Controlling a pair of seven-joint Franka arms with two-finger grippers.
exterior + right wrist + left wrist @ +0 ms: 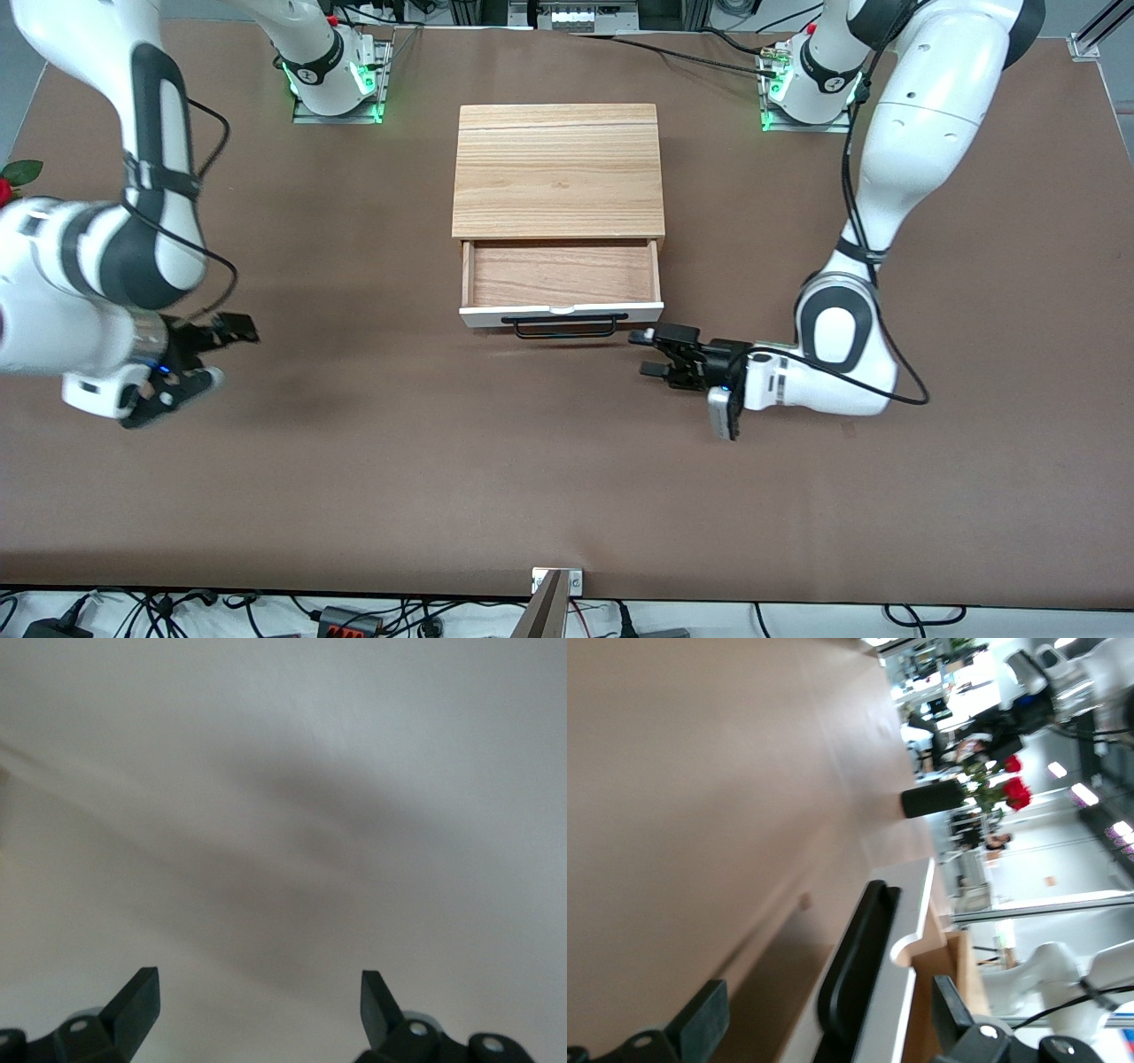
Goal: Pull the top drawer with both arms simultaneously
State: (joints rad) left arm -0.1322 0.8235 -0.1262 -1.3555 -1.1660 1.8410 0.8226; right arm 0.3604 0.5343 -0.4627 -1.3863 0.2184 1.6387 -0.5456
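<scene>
Top drawer (562, 282) sits pulled out at frame centre, wood floor showing, so the pull looks done. Left gripper (654, 353), centre-right just past the handle (565, 326) end, is spread wide, holding nothing. Right gripper (213, 354), far left, gapes wide over bare table (443, 461), empty too.

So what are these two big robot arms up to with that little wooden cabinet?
They are working on the top drawer, which stands pulled out, its wood inside showing. Neither arm holds it now. The left gripper is open beside the end of the black handle. The right gripper, also open, is over bare table toward the right arm's end.
</scene>
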